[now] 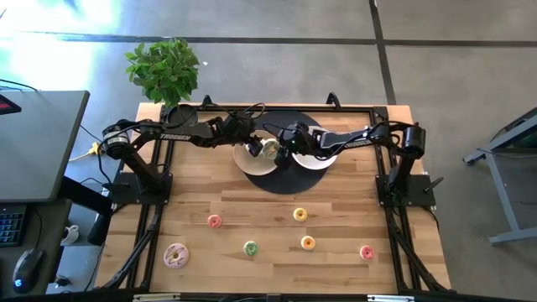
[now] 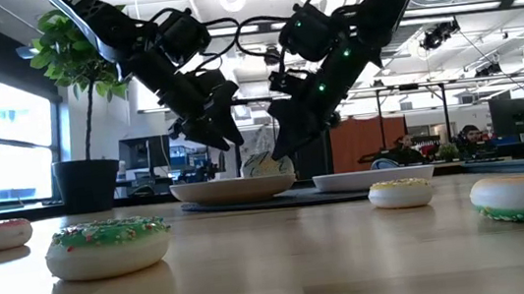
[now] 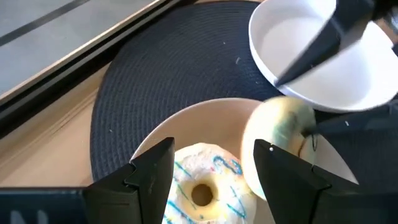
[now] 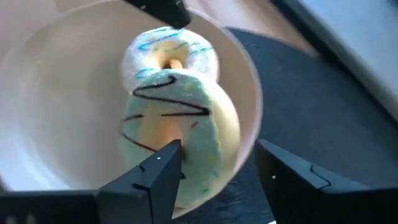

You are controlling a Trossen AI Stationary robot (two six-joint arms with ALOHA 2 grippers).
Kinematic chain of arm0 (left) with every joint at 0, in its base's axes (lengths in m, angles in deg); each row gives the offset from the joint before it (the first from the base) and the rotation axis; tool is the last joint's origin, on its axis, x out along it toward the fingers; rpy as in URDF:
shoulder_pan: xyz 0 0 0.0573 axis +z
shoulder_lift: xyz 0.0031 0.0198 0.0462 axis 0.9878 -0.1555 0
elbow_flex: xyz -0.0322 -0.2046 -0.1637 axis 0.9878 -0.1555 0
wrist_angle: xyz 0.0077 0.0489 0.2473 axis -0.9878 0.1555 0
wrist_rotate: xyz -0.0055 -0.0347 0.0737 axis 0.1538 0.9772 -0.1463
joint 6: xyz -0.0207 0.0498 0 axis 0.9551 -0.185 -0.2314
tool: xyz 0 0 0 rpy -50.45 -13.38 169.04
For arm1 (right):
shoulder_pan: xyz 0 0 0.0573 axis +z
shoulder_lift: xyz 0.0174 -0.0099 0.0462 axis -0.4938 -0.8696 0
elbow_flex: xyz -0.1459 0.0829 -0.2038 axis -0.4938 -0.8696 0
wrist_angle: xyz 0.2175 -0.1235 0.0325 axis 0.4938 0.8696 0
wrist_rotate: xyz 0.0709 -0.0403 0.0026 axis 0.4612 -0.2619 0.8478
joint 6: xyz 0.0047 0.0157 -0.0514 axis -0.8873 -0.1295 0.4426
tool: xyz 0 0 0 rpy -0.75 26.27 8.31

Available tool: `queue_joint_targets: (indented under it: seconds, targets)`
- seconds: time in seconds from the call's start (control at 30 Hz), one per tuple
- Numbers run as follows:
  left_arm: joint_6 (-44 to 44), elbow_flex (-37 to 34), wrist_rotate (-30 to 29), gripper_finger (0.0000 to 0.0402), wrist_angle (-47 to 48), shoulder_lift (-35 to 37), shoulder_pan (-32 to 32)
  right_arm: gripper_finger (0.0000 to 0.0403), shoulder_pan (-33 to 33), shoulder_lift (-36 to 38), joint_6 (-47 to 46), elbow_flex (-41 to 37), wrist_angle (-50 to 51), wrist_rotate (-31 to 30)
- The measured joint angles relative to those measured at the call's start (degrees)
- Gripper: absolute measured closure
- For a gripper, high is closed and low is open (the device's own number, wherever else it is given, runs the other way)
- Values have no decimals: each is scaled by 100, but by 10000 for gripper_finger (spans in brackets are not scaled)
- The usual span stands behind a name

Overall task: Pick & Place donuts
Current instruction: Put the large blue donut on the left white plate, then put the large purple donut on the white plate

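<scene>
Donuts are gathered on the cream plate at the far middle of the surface; a pale green donut is tilted on edge between the parted right end effector fingers, while the left end effector, also spread, hovers over a white donut lying flat

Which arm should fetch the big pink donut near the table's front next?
Left. The big pink donut sits on the left arm's side of the table, and the left end effector hangs open over the cream plate. The right end effector is at the tilted green donut there.
</scene>
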Motion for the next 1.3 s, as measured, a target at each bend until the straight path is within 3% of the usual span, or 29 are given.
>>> queue_joint_targets:
  seconds: [0.3, 0.53, 0.7, 0.87, 1.03, 1.2, 1.3]
  targets:
    - [435, 0, 67, 183, 101, 0, 1, 185, 10, 19, 187, -2, -590, -39]
    - [406, 0, 1087, 183, 219, 62, -3, 186, 73, 588, 291, -2, -270, -51]
    - [1, 7, 1106, 183, 1000, 788, 1, 188, 144, 1365, 288, -2, 676, -80]
    - [-374, 4, 1735, 183, 2448, 1732, -188, 189, 261, 1996, 284, -2, 1239, -82]
    - [-657, 7, 2153, 183, 4254, 2501, -875, 190, 377, 2251, 242, -2, 1234, -97]
    - [352, 0, 2153, 183, 5724, 2786, -2141, 191, 422, 2222, 130, -2, 1257, -93]
    - [1259, -1, 2175, 183, 6016, 2824, -3099, 191, 420, 2208, 130, -2, 1260, -98]
